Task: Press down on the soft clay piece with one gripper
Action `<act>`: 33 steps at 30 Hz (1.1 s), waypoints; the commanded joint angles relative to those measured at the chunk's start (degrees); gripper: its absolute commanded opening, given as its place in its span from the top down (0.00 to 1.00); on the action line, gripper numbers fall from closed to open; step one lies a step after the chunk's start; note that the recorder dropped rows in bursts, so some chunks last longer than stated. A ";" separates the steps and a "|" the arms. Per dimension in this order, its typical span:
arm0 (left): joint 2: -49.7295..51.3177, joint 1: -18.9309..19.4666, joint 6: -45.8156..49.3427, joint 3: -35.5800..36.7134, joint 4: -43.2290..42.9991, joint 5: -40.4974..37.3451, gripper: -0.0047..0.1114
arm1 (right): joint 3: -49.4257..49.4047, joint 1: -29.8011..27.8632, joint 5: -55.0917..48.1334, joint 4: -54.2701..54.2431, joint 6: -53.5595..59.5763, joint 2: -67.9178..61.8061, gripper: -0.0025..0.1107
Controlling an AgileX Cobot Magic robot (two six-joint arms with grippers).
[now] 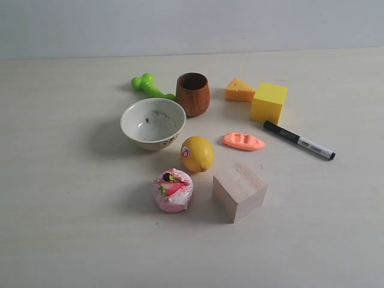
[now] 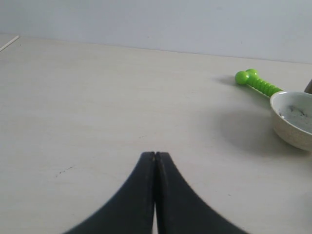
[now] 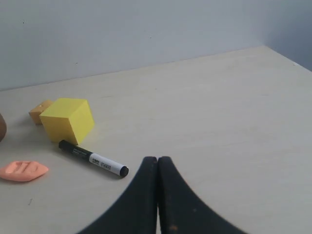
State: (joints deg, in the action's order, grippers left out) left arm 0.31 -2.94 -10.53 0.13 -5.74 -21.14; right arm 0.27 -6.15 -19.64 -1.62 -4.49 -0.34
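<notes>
Right now the soft clay piece lies flat on the pale table, its salmon-orange top marked with a few shallow dents. It sits between the lemon and the black-and-white marker, touching neither. The orange cheese wedge and the yellow cube stand behind it, closer to the wall, and a plain wooden block stands in front of it, towards the near edge. Nothing rests on the clay and nothing touches it.

The right gripper hangs above bare table with its two black tapered fingers pressed together, tip against tip, and nothing between them. Its wrist view shows the clay well apart from the fingertips, with the marker nearer to them than the clay. The left gripper is likewise closed, fingers meeting along their length with nothing held, over open tabletop. The green bone-shaped toy and the rim of the white bowl show far off in its view.

Elsewhere, a brown wooden cup stands just behind the bowl, and a pink cake-shaped toy sits in front of the lemon
</notes>
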 commanded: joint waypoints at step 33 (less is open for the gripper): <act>-0.31 0.21 -0.04 -0.13 0.16 0.49 0.96 | -0.27 0.13 0.31 2.57 0.00 0.34 0.98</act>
State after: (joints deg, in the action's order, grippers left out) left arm 0.31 -2.94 -10.53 0.13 -5.74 -21.11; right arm 0.27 -6.01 -19.64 0.96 -4.46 -0.34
